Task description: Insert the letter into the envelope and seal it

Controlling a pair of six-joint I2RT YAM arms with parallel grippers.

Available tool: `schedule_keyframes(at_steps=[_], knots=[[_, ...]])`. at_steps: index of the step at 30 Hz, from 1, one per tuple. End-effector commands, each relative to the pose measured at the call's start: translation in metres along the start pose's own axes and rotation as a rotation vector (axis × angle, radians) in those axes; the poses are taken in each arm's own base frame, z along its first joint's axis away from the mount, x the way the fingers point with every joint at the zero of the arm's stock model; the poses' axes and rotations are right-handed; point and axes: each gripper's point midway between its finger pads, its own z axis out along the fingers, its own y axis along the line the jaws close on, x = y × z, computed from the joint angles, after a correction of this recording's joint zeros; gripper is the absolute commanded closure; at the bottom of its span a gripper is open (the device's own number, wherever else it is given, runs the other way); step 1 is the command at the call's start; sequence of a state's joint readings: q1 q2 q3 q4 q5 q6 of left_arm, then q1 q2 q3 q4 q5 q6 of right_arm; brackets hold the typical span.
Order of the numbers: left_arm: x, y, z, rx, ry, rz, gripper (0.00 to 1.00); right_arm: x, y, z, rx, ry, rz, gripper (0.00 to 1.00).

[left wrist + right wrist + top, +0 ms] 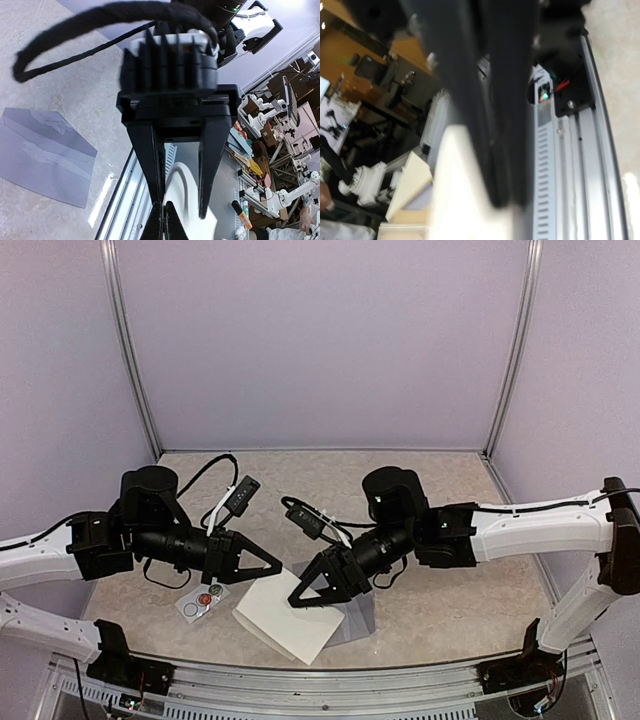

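No writing is legible anywhere. The left claw (pixel 272 567) holds the letter (pixel 290 622) beside the envelope (pixel 42 155), the right claw partly open at its edge.

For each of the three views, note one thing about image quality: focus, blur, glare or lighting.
Top external: evenly lit and sharp, with soft shadows under the arms on the table. Left wrist: the envelope is in focus, with a bright glare streak on the table beside it; the background clutter is sharp too. Right wrist: heavily blurred, the dark jaws too close to resolve, the pale sheet washed out.
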State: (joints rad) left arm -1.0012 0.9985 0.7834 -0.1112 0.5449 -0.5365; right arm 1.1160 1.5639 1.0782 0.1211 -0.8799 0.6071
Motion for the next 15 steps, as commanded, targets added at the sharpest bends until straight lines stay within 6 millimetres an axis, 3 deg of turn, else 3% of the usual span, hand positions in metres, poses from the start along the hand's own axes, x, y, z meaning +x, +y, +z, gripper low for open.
schedule_keyframes(at_steps=[1, 3, 4, 8, 9, 10, 11, 12, 13, 14, 15], knots=[[0.002, 0.005, -0.009, -0.038, -0.003, 0.012, 1.0, 0.006, 0.015, -0.015, -0.019, -0.014, -0.004, 0.63], [0.001, 0.006, -0.011, -0.043, -0.011, 0.011, 1.0, 0.012, 0.013, -0.017, -0.01, -0.016, 0.015, 0.92], [0.0, 0.006, -0.012, -0.046, -0.014, 0.01, 1.0, 0.014, 0.011, -0.019, -0.004, -0.017, 0.023, 1.0], [-0.002, 0.008, -0.015, -0.053, -0.027, 0.009, 1.0, 0.023, 0.006, -0.023, 0.019, -0.022, 0.048, 1.0], [-0.002, 0.008, -0.016, -0.053, -0.03, 0.01, 1.0, 0.024, 0.006, -0.024, 0.024, -0.022, 0.054, 0.92], [-0.003, 0.008, -0.017, -0.054, -0.032, 0.01, 1.0, 0.024, 0.005, -0.025, 0.031, -0.026, 0.058, 0.72], [-0.003, 0.009, -0.018, -0.058, -0.033, 0.008, 1.0, 0.025, 0.004, -0.027, 0.036, -0.031, 0.062, 0.61], [-0.004, 0.01, -0.019, -0.06, -0.038, 0.008, 1.0, 0.027, 0.003, -0.028, 0.041, -0.038, 0.067, 0.66], [-0.004, 0.011, -0.02, -0.063, -0.041, 0.006, 1.0, 0.027, 0.003, -0.03, 0.044, -0.047, 0.069, 0.88], [-0.004, 0.012, -0.021, -0.067, -0.046, 0.004, 1.0, 0.028, 0.003, -0.032, 0.051, -0.056, 0.072, 1.0], [-0.005, 0.012, -0.021, -0.068, -0.05, 0.001, 1.0, 0.028, 0.003, -0.034, 0.059, -0.067, 0.074, 1.0]])
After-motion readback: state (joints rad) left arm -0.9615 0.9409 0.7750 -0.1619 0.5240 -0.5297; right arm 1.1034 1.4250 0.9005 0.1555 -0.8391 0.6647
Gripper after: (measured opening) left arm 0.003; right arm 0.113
